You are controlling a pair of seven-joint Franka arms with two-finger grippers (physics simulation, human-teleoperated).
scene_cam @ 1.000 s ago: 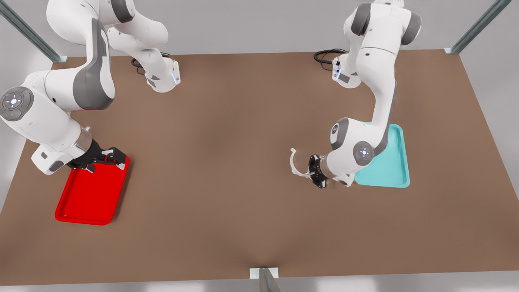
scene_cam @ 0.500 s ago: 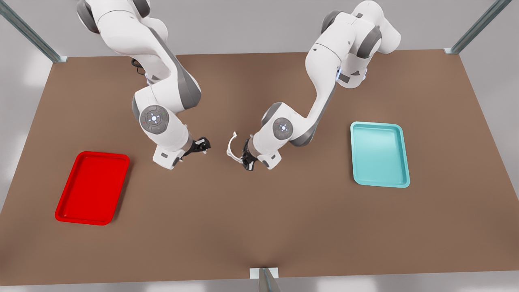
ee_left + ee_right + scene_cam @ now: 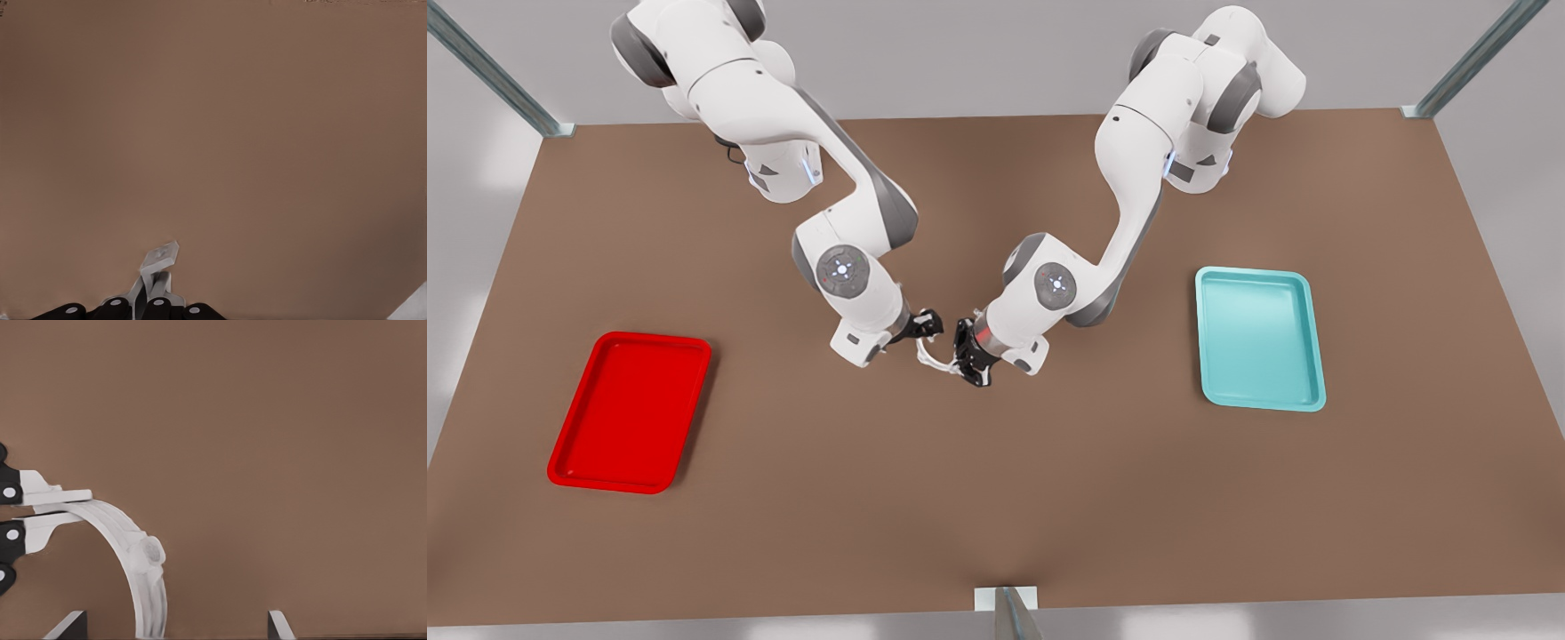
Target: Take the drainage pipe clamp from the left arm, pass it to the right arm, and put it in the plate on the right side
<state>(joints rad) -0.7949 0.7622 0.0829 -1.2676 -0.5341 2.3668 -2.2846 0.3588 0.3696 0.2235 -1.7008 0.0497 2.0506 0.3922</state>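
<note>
One brown desk (image 3: 1049, 498) carries everything. Two white arms meet near its middle. The left arm (image 3: 1129, 178) reaches in from 2 o'clock, and its jaws are closed tight on one end tab of the clamp (image 3: 159, 259). The right arm (image 3: 854, 276) comes from 10 o'clock; its jaws stand wide open on either side of the clamp's free end, touching nothing. Two trays lie well apart from the arms, a red tray (image 3: 631, 409) at 8 o'clock and a teal tray (image 3: 1258, 338) at 3 o'clock. The single white clamp (image 3: 932, 358) arcs between both jaws, above the desk.
</note>
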